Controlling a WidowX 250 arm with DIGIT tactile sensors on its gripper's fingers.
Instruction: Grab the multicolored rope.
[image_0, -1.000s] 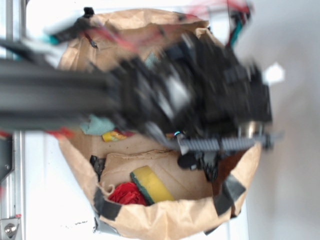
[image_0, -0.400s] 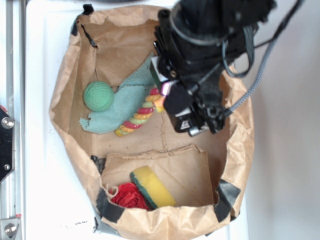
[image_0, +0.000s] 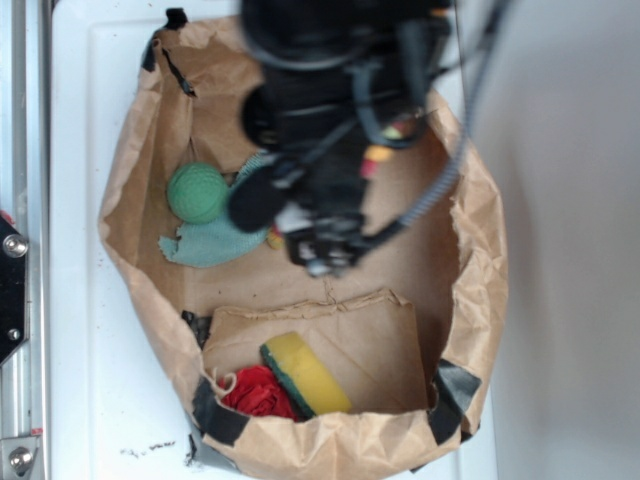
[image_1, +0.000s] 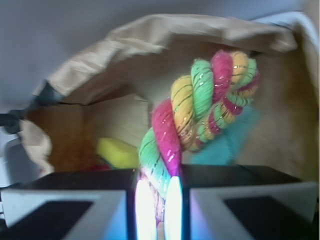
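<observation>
In the wrist view my gripper (image_1: 159, 200) is shut on the multicolored rope (image_1: 195, 110). The rope is a thick twisted cord of red, yellow and green strands. It rises from between the two pads and curls over at its top. In the exterior view my black arm and gripper (image_0: 320, 248) hang over the middle of the brown paper bag (image_0: 130, 180) and hide nearly all of the rope. Only a small yellow bit (image_0: 273, 238) shows at the arm's left edge, and a few red and yellow bits near the cable.
A green ball (image_0: 197, 192) and a teal cloth rag (image_0: 210, 243) lie inside the bag on the left. A yellow sponge (image_0: 305, 372) and a red fabric bundle (image_0: 255, 390) sit in the bag's front pocket. White surface surrounds the bag.
The arm has swung from the right side of the bag to over its middle. The rope lay in plain view beside the cloth before, already in the jaws; now the arm has lifted it and covers it.
</observation>
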